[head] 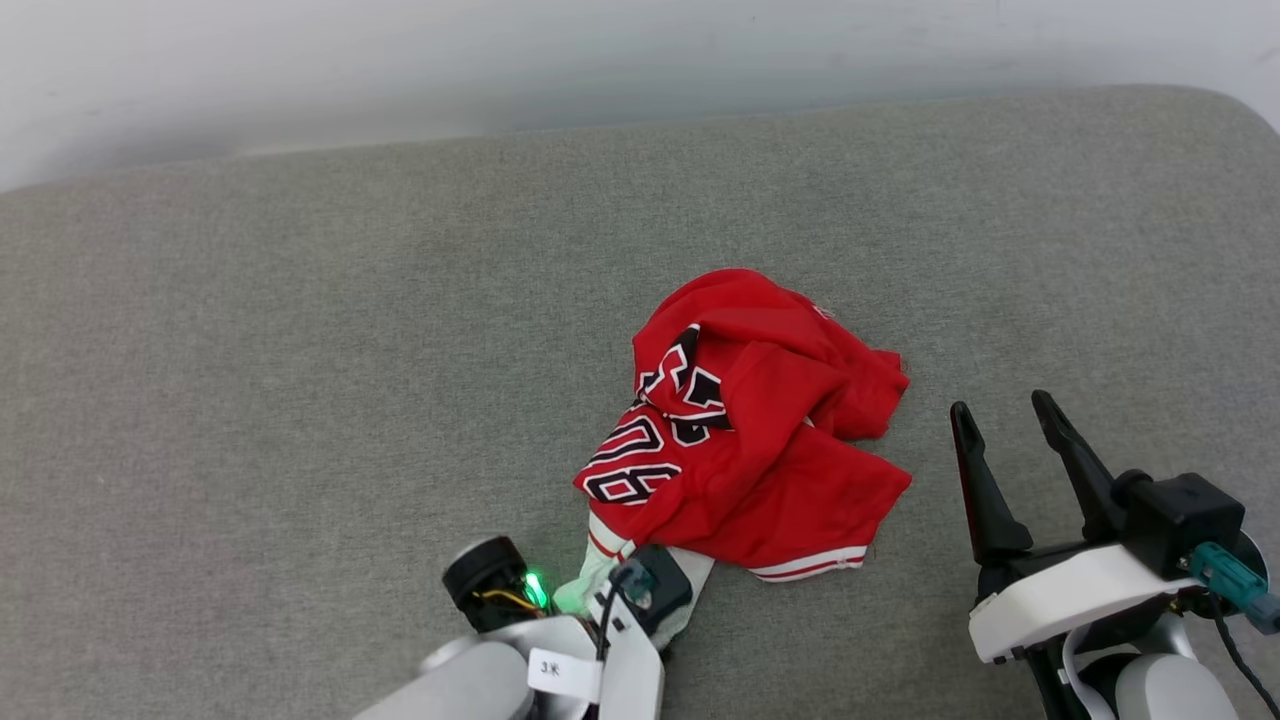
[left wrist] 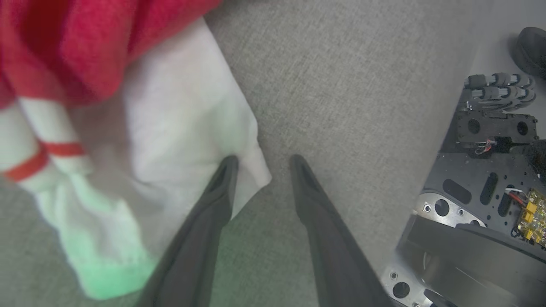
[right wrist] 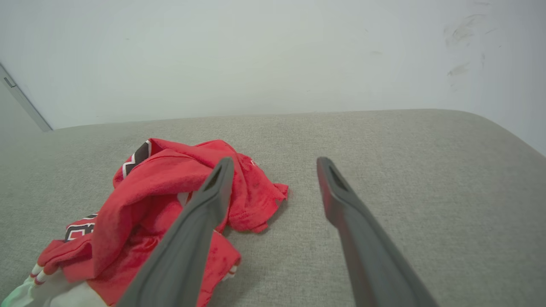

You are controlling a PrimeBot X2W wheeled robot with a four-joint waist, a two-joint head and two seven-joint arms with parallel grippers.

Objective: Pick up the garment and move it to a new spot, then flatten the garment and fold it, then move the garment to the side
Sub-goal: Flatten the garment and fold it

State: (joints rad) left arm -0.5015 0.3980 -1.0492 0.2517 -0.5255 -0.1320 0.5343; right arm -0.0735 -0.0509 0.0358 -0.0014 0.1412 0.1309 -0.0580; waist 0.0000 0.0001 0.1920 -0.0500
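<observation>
The garment [head: 750,440] is a red jersey lying crumpled on the grey cushioned surface [head: 300,350], with black white-outlined numbers facing up. A white sleeve end with red stripes [left wrist: 179,111] trails toward me. My left gripper [left wrist: 263,160] points down at that sleeve. Its jaws stand apart, and the sleeve's corner lies in the gap against the left finger [left wrist: 222,179]. In the head view the left gripper [head: 640,590] sits over the sleeve end, its fingertips hidden. My right gripper [head: 1001,403] is open and holds nothing, to the right of the garment [right wrist: 170,179] and apart from it; its fingers [right wrist: 275,161] point along the surface.
A pale wall [head: 640,60] runs behind the cushion's far edge. The cushion's corner rounds off at the far right [head: 1230,110]. My own dark base [left wrist: 490,170] shows beside the cushion's near edge. Bare grey fabric spreads left of the garment.
</observation>
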